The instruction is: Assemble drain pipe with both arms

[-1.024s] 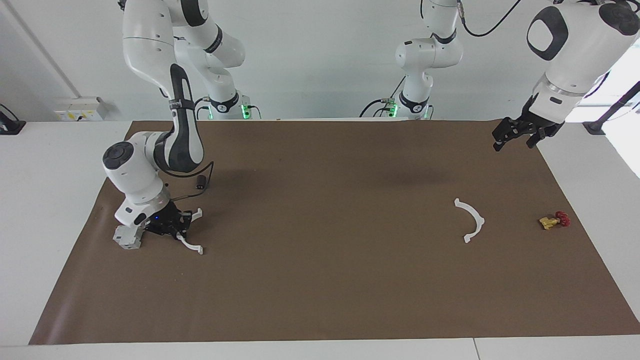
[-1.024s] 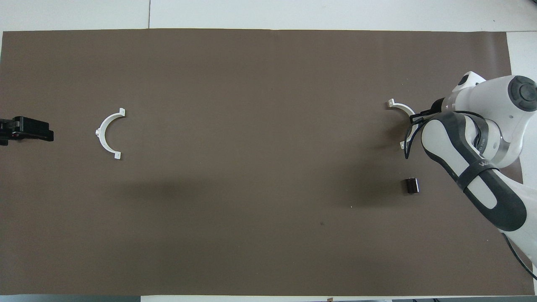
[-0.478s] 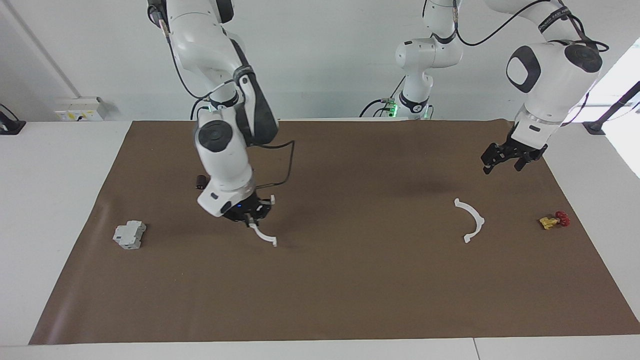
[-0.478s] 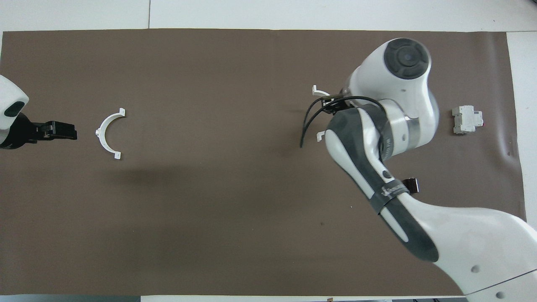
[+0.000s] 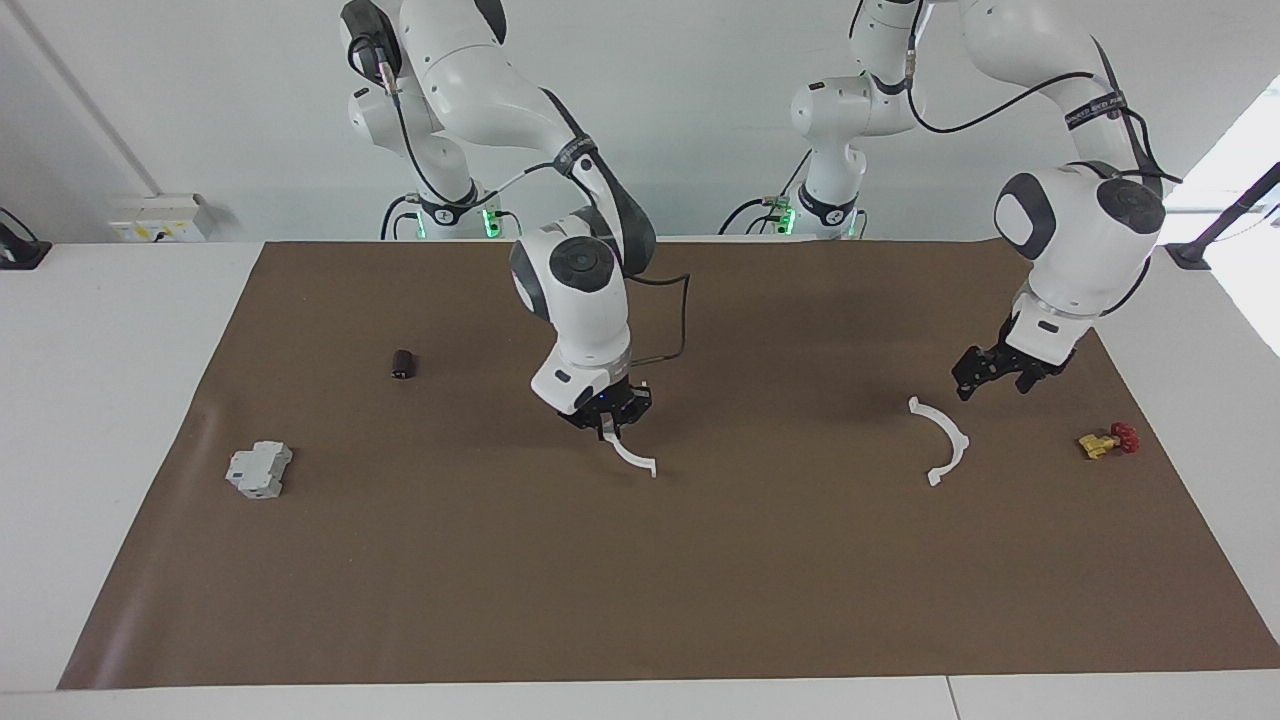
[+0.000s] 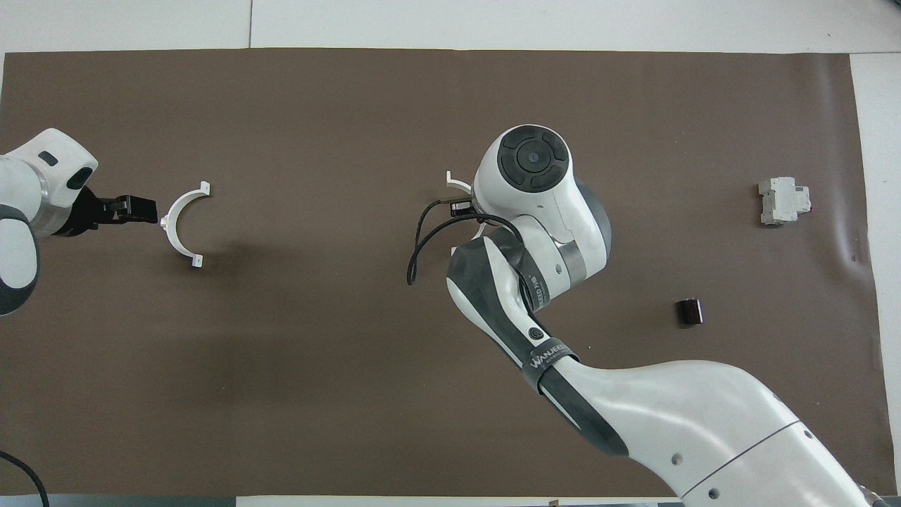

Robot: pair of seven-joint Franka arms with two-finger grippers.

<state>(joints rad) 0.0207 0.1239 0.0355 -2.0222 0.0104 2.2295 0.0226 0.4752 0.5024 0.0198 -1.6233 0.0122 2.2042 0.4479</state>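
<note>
The drain pipe shows as two separate white half-ring arcs. One arc (image 5: 942, 441) (image 6: 179, 224) lies flat on the brown mat toward the left arm's end. My left gripper (image 5: 994, 375) (image 6: 132, 209) hangs open over the mat just off that arc's outer curve, not touching it. The other arc (image 5: 634, 457) dangles from my right gripper (image 5: 609, 424), which is shut on the middle of its curve over the middle of the mat. In the overhead view the right arm's wrist covers that gripper, but both arc tips show.
A grey boxy block (image 5: 258, 470) (image 6: 783, 201) and a small black cylinder (image 5: 402, 364) (image 6: 690, 312) lie toward the right arm's end. A small yellow and red part (image 5: 1108, 440) sits near the mat's edge at the left arm's end.
The right gripper has carried its arc from beside the grey block to the middle of the mat. The left gripper has come down toward the lying arc.
</note>
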